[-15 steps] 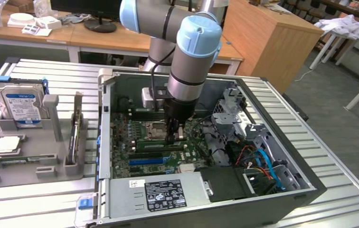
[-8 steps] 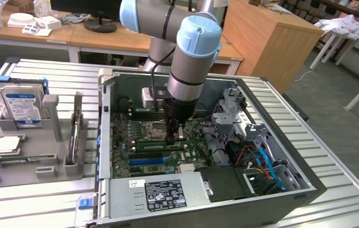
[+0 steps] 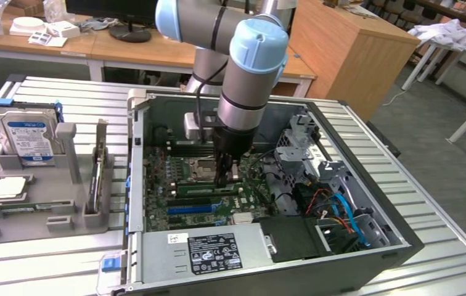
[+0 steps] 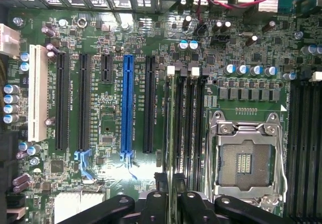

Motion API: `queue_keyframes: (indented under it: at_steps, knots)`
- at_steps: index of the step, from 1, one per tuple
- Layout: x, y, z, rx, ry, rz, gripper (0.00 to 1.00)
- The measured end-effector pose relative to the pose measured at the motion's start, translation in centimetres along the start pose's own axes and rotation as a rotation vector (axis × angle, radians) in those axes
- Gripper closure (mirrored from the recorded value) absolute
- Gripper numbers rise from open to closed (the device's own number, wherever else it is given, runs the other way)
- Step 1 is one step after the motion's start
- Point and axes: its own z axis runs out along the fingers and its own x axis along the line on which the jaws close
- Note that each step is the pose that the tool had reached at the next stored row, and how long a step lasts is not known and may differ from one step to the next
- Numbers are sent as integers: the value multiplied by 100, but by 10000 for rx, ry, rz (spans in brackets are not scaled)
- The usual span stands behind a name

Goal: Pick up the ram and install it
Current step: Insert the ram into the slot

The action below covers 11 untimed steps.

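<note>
Although the latches are too small to read, the pick-up looks done and the install looks well along. The ram (image 4: 173, 128) stands on edge in one of the black DIMM slots (image 4: 187, 123) of the motherboard (image 4: 108, 133), not out on the grey parts tray (image 3: 60, 217).

The tool (image 3: 226, 176) hangs low inside the open computer case (image 3: 397, 243), directly over the memory slots. In the wrist view its black fingers (image 4: 157, 204) stand a little apart. The ram's thin green top edge runs through the narrow gap between them and on away from the tool, toward a white latch (image 4: 170, 70) at the slot's far end. I see a sliver of space on each side of the board, so I judge the jaws to be loosened, flanking the stick and not clamping it.

I cannot tell whether the board is pressed fully home or whether the latch has closed on it. At most, that final seating is what remains.

The empty CPU socket (image 4: 245, 158) lies just beside the tool on one side, and the blue expansion slot (image 4: 127, 103) is near it on the other. The hard drive (image 3: 28, 132) and the square processor chip (image 3: 9, 188) sit in the tray on the table (image 3: 52, 262). Both are well apart from the tool, toward the exterior view's left, and look untouched.
</note>
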Motion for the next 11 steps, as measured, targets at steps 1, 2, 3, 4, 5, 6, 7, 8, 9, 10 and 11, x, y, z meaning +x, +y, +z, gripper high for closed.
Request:
queue_keyframes:
  at_steps: [1,2,3,4,5,6,7,8,9,10,11]
  knots:
    - [0,-1,-20,0,0,0,81]
    - [-1,-3,-42,0,0,-1,81]
    - [-2,-5,-66,0,0,-1,81]
    - [-3,-6,-93,0,1,0,81]
    - [-4,-8,-124,0,4,0,81]
    - [-5,-10,-158,0,6,-1,81]
    - [-6,-14,-192,0,4,-2,81]
    - [-7,-17,-231,0,6,-2,81]
    - [-8,-19,-269,0,8,0,81]
    - [-9,-21,-307,0,10,0,81]
    - [-10,-23,-343,0,12,0,81]
